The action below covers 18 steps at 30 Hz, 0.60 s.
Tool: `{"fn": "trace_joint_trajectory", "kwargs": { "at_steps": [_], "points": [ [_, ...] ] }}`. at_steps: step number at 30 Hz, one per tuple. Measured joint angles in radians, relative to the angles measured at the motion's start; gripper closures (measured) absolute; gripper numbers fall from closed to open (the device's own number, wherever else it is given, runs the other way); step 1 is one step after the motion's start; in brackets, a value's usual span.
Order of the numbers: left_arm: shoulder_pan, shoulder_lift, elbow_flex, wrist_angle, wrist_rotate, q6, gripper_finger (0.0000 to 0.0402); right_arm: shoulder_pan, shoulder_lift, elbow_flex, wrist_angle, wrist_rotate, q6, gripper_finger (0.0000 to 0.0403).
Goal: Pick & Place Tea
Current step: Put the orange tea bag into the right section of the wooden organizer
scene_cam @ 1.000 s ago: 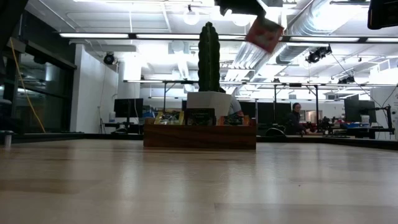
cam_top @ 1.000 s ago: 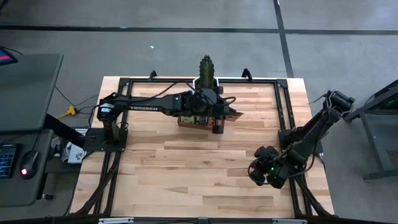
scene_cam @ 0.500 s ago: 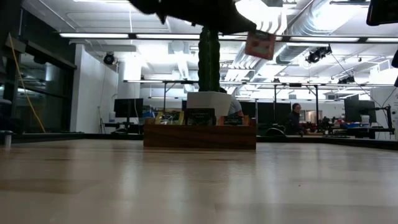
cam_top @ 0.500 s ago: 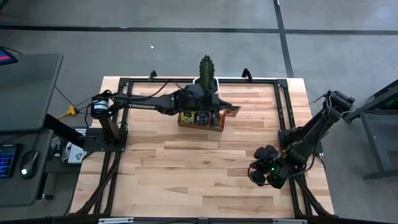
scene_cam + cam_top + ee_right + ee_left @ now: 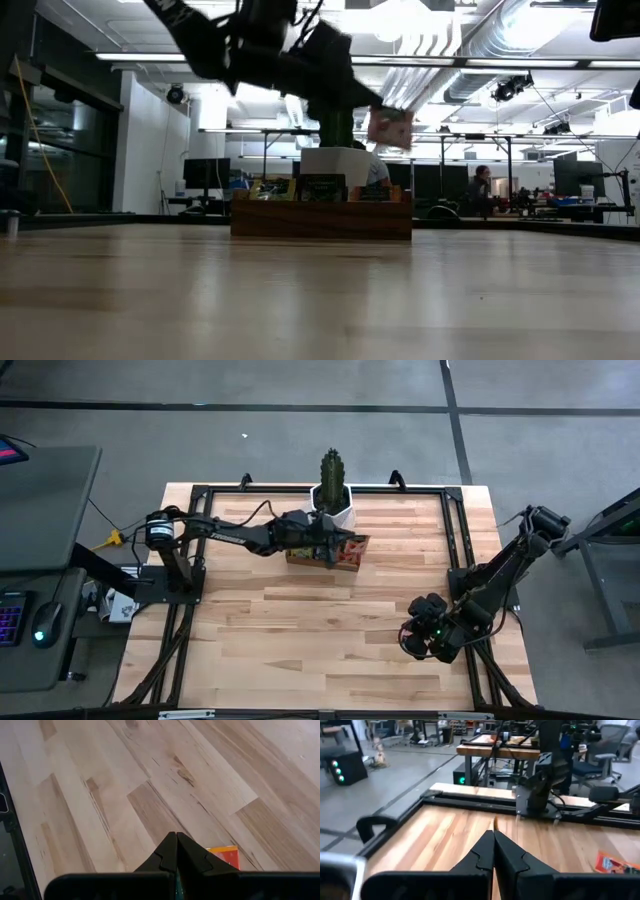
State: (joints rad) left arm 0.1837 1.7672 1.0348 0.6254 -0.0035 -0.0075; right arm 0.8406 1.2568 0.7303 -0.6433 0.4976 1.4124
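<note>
An orange-red tea sachet (image 5: 390, 128) hangs above the right end of the brown wooden tray (image 5: 320, 220), with my left gripper (image 5: 345, 546) shut on it. The tray stands on the table's far half and holds upright sachets: yellow-green (image 5: 272, 188), dark (image 5: 322, 187) and orange-red (image 5: 378, 192). My right gripper (image 5: 176, 840) is shut and hovers low over the table's near right part (image 5: 420, 632). Another orange sachet (image 5: 224, 855) shows just past its fingertips. My left gripper pinches the orange-red sachet between its two fingers; the left wrist view shows only its thin edge (image 5: 495, 823) past the fingertips. The fingers come from the table's left, nearly level. The sachet hangs tilted, clear of the tray. My right gripper: I cannot tell whether it touches the orange sachet, whose near part its fingers hide.
A cactus in a white pot (image 5: 332, 495) stands right behind the tray at the far edge. A black frame (image 5: 455, 530) runs around the wooden table top. Bare boards lie in front of the tray. A person sits in the room beyond (image 5: 478, 188).
My left gripper has come down toward the tray and drawn back toward the table's left, rolling about its own line. The orange-red sachet has come with it, from high beyond the tray's right end to just above that end. My right arm has kept still.
</note>
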Motion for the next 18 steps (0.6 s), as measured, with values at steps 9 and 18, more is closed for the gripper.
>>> {"fn": "trace_joint_trajectory", "kwargs": {
  "at_steps": [9,18],
  "points": [
    [0.0,0.004,-0.116,0.075,-0.009,-0.059,0.0402,0.0,0.0,0.0,0.0,0.0,0.0,0.0403],
    [0.0,0.112,-0.104,0.08,-0.01,-0.152,0.0402,-0.001,0.0,0.0,0.002,-0.001,0.001,0.0403]
  ]
}}
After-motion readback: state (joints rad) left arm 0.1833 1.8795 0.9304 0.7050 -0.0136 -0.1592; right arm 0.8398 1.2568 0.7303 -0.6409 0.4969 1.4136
